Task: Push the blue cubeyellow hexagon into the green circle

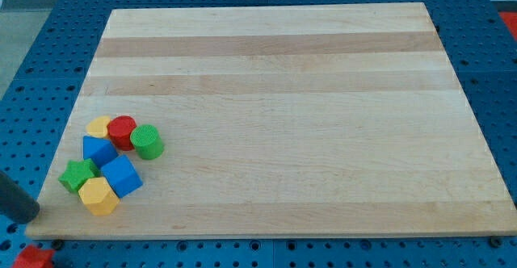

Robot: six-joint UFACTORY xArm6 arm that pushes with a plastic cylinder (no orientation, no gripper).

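Observation:
The blocks sit in a tight cluster at the lower left of the wooden board [275, 98]. The yellow hexagon [98, 196] is the lowest, touching the blue cube [122, 176] at its upper right. The green circle, a green cylinder [148, 141], stands at the cluster's upper right, just above the blue cube. My tip [33, 215] is the end of a dark rod coming in from the view's left edge. It is at the board's lower left corner, left of the yellow hexagon and apart from it.
A green star [77, 174], a second blue block [98, 150], a red cylinder [123, 131] and a partly hidden yellow block [98, 126] fill the rest of the cluster. A red block [34, 257] lies off the board at the view's bottom left.

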